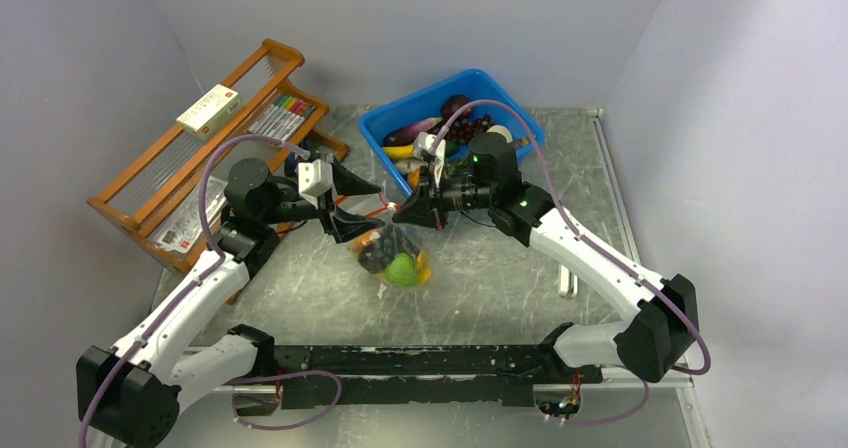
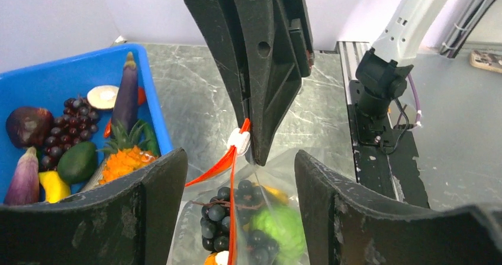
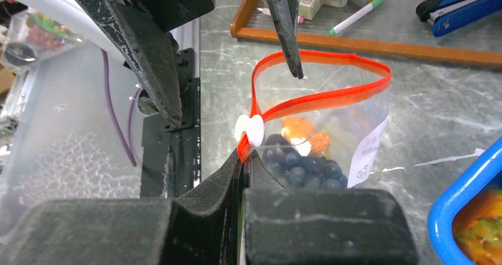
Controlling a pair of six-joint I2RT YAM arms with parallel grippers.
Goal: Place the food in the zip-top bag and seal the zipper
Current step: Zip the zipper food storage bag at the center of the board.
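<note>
Pinching the zip-top bag point(image 3: 331, 135) by its white slider point(image 3: 250, 130) in the right gripper's point(image 3: 243, 161) pressed-together jaws, holding the left gripper's point(image 2: 238, 157) jaws spread wide near the open zipper point(image 3: 322, 99).

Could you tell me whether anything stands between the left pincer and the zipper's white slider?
Nothing visible does: the slider sits clear ahead of the open left pincer; the right pincer clamps the zip-top bag beside it.

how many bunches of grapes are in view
2. One bunch of grapes lies in the blue bin, the other bunch is inside the clear bag. More may be hidden under other food.
</note>
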